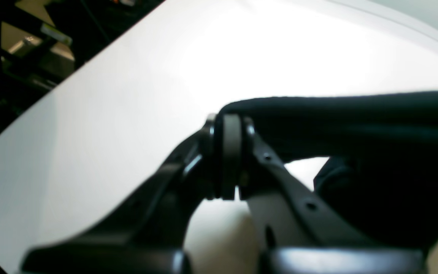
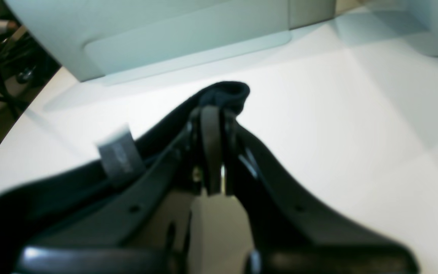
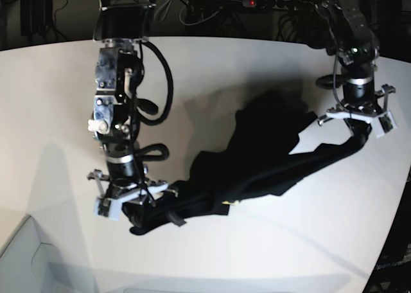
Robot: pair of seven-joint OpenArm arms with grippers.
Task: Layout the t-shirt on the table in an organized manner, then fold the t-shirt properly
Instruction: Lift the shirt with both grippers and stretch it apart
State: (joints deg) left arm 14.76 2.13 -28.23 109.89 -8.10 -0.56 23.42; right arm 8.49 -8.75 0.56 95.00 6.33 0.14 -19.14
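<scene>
The black t-shirt (image 3: 250,158) is stretched between the two grippers over the white table (image 3: 295,232), its upper part drawn into a long band that runs slantwise across the base view. Below and behind this band, the rest of the fabric is bunched in loose, dark folds toward the middle of the table. A small patch of yellowish colour can be seen on the lower edge of the cloth near its middle, but its print cannot be made out. Near the right gripper, a small grey label (image 2: 122,158) is shown on the fabric, blurred in the right wrist view. One end of the band is clamped between the closed fingertips of the left gripper (image 1: 228,118), and a rounded edge of cloth is seen to protrude just past the tips. The other end is pinched by the right gripper (image 2: 213,114), whose fingers are likewise brought together on the fabric, with a short fold left sticking out beyond them. In the base view, the cloth's right-hand end is held farther from the near table edge than its left-hand end. Beyond the held cloth, pale panels (image 2: 188,45) are seen standing along the table's edge in the right wrist view.
</scene>
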